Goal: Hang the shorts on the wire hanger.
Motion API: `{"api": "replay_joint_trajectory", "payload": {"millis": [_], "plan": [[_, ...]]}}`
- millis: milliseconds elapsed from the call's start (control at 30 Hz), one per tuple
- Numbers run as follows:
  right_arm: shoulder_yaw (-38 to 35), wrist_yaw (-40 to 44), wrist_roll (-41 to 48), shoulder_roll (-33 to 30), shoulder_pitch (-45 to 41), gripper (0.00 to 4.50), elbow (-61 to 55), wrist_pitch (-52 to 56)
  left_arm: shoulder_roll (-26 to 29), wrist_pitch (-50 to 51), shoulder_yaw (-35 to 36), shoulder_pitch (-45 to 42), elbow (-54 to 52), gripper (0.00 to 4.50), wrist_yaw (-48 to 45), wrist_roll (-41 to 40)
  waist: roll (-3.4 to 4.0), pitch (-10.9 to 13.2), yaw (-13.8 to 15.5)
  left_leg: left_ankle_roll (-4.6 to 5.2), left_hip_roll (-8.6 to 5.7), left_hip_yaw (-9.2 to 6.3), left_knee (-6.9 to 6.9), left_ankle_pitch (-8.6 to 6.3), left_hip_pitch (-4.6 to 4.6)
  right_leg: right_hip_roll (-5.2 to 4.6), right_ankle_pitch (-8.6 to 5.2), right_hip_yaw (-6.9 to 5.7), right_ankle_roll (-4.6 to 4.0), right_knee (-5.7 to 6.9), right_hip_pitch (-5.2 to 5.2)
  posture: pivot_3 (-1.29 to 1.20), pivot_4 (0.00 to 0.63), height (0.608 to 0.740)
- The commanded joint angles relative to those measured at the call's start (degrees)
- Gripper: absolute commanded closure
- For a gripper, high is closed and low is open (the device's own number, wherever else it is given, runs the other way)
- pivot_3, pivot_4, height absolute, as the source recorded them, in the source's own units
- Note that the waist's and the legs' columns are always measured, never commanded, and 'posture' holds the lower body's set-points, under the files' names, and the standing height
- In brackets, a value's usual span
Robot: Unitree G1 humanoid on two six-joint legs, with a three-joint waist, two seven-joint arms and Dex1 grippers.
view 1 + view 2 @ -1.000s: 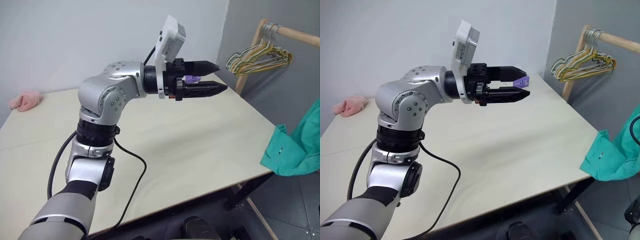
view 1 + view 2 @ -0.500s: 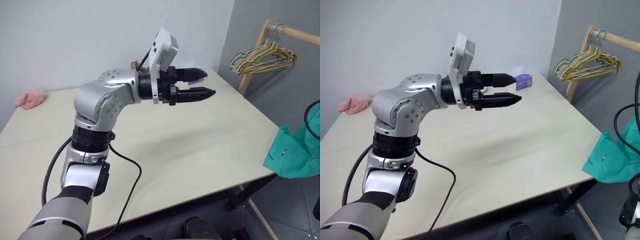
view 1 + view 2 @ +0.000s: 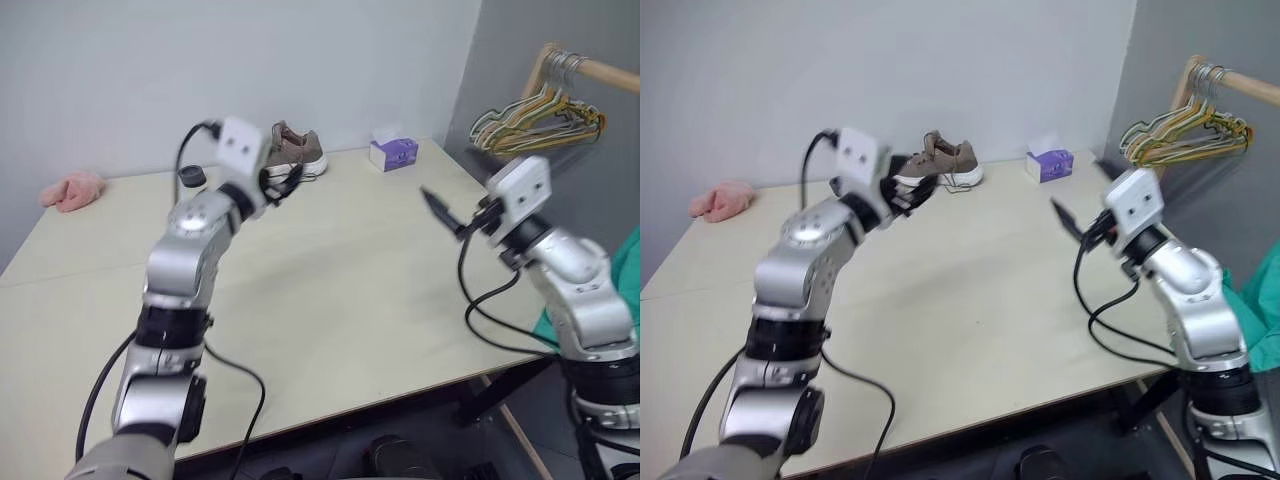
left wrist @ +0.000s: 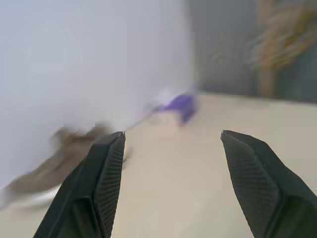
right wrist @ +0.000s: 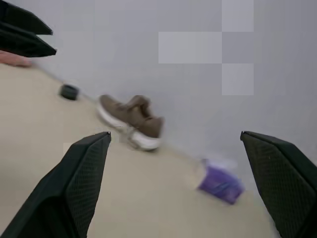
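Both hands hovered over the bench (image 3: pixel 330 300), gripping nothing: the right hand (image 5: pixel 178 188) spread wide, the left hand (image 4: pixel 171 168) well parted. The teal shorts (image 3: pixel 628 262) hung past the bench's right edge. Farther back sat a brown shoe (image 3: pixel 295 152) and a purple box (image 3: pixel 394 153).

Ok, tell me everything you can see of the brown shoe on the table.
The brown shoe is a single low sneaker with a tan-brown, suede-like upper, a white sole and loose laces trailing onto the table. It stands upright on its sole at the far edge, close to the wall, between a small dark round object and a purple box. The left tool hangs just in front of it; contact cannot be told.
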Motion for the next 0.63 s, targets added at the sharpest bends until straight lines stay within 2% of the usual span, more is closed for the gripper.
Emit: {"api": "replay_joint_trajectory", "payload": {"millis": [33, 167, 333, 433, 633], "plan": [[1.8, -2.6, -0.1, 5.8, 1.0, 0.03, 1.3, 1.7, -1.6, 2.9, 7.0, 7.6, -5.7, 1.24, 10.3, 4.0, -0.10, 0.0, 1.1, 0.00, 0.01, -0.03, 0.01, 0.00, -0.02, -0.06, 0.01, -0.04, -0.02, 0.01, -0.01, -0.09, 0.000, 0.740], [1.5, -6.6, -3.3, 12.9, 1.3, 0.03, 10.9, -1.8, -3.5, 4.5, 7.9, 19.6, -11.7, 1.24, 13.9, 6.8, -0.33, -0.1, 4.1, -0.01, -0.09, -0.12, 0.04, 0.00, -0.22, -0.28, 0.17, -0.23, -0.25, 0.03, -0.13, -0.05, 0.000, 0.740], [2.1, -7.0, -6.4, 16.5, 1.4, 0.03, 18.7, -8.0, -5.8, 1.6, 9.1, 22.5, -12.6, 1.24, 13.6, 5.3, -0.53, -0.1, 9.3, 0.00, -0.30, -0.16, 0.17, 0.02, -0.39, -0.41, 0.30, -0.43, -0.16, -0.02, -0.17, 0.00, 0.000, 0.740], [1.6, -7.0, -7.1, 17.7, 1.0, 0.03, 21.6, -10.5, -5.8, 1.0, 9.8, 21.7, -11.5, 1.24, 13.4, 4.8, -0.54, -0.1, 10.4, 0.04, -0.32, -0.05, 0.15, 0.05, -0.28, -0.28, 0.33, -0.34, -0.17, -0.01, -0.13, 0.02, 0.000, 0.740], [1.5, -5.5, -8.0, 17.5, 1.0, 0.03, 23.2, -12.6, -7.0, -1.1, 10.3, 20.2, -9.6, 1.24, 13.1, 2.8, -0.54, -0.1, 10.6, 0.05, -0.26, -0.04, 0.11, 0.05, -0.28, -0.18, 0.34, -0.32, -0.20, -0.01, -0.14, 0.05, 0.000, 0.740]]}}
